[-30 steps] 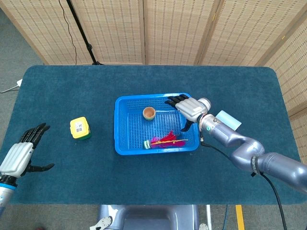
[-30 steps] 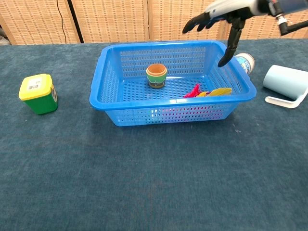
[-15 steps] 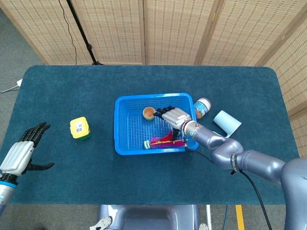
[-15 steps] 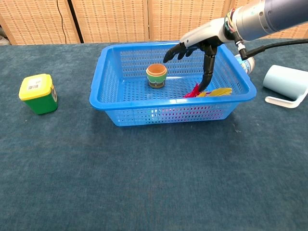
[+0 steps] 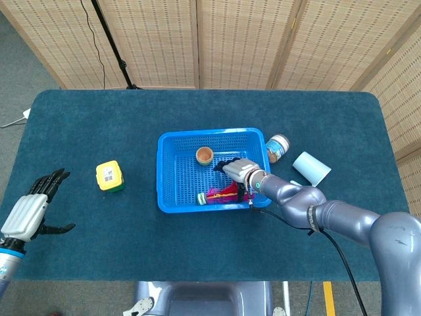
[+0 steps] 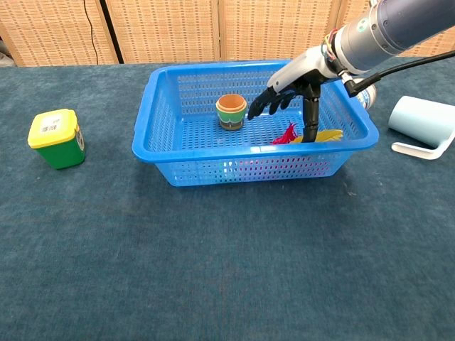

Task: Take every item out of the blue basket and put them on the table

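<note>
The blue basket (image 5: pixel 160 172) (image 6: pixel 148 106) stands mid-table. Inside it are a small terracotta pot (image 5: pixel 204 155) (image 6: pixel 232 111) near the back and a red and yellow feathered shuttlecock (image 5: pixel 220 194) (image 6: pixel 307 135) at the front right. My right hand (image 5: pixel 237 169) (image 6: pixel 286 94) reaches down inside the basket between the two, fingers spread towards the pot and thumb pointing down beside the feathers; it holds nothing. My left hand (image 5: pixel 29 210) hovers open at the table's near left edge, far from the basket, and shows in the head view only.
A yellow-lidded green box (image 5: pixel 110 176) (image 6: pixel 57 138) sits on the table left of the basket. Right of the basket lie a small can (image 5: pixel 277 147) (image 6: pixel 367 94) and a light blue mug (image 5: pixel 312 168) (image 6: pixel 422 124) on its side.
My right hand has moved from above the basket's right rim leftward and down into the basket, ending low between the pot and the feathers. The left hand has not moved.
</note>
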You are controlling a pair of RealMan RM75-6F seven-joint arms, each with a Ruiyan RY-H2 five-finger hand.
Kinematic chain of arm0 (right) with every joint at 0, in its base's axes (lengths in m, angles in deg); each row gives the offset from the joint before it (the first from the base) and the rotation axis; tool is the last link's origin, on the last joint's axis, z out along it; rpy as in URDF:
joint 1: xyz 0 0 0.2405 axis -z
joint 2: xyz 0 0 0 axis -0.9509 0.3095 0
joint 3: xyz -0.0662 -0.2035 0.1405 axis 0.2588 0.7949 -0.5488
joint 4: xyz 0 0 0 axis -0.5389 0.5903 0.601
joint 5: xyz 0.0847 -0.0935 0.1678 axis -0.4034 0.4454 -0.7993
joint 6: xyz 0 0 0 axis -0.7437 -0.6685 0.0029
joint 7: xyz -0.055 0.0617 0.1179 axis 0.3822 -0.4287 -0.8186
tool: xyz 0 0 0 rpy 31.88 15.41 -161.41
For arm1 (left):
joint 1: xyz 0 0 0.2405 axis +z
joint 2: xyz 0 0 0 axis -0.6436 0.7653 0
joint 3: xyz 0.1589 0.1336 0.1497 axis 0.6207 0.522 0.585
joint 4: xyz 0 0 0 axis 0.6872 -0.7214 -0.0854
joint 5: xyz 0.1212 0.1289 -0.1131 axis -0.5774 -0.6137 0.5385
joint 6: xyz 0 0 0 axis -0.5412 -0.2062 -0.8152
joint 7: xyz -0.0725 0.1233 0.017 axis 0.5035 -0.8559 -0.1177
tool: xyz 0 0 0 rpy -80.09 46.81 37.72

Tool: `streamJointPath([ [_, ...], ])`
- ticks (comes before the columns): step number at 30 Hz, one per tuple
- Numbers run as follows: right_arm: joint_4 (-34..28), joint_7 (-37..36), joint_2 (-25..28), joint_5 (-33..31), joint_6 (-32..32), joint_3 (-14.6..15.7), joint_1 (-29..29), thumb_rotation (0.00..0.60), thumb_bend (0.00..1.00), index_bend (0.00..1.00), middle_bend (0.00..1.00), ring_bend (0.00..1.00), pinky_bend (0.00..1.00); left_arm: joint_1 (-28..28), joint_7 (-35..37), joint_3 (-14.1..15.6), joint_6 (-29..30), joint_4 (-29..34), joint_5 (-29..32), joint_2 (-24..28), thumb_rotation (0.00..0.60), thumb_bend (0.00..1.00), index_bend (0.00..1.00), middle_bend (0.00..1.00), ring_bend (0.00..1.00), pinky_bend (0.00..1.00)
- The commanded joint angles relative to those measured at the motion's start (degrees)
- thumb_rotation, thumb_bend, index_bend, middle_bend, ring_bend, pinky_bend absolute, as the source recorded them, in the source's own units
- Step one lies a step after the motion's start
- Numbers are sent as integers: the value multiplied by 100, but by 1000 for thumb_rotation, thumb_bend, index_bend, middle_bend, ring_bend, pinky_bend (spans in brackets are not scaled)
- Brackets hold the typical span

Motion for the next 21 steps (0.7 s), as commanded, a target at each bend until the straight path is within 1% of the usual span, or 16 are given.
streamJointPath([
  [1,-29,13,-35,-48,113,117,-76,600,0,0,0,0,0,-2,-4,0,-3,-1,2,-3,600,20,0,0,0,0],
  [4,-58,73,-106,-53,310,209,-95,600,0,0,0,0,0,-11,-16,1,-16,-1,2,-5,600,20,0,0,0,0],
  [12,45,432,-528,-192,1021,498,-56,600,0,5,0,0,0,15,64,3,30,-8,-32,29,600,20,0,0,0,0],
  [16,60,593,-702,-210,1297,538,17,600,0,65,1,0,4,15,102,-1,28,-23,-31,37,600,20,0,0,0,0],
  [18,96,676,-811,-183,1466,533,76,600,0,103,21,1,44,9,105,0,18,-28,-34,37,600,20,0,0,0,0],
  [19,123,712,-859,-171,1536,535,105,600,0,133,55,19,96,8,105,1,15,-27,-37,37,600,20,0,0,0,0],
  [21,192,787,-956,-163,1649,547,160,600,0,208,161,115,234,7,107,3,11,-27,-42,38,600,20,0,0,0,0],
])
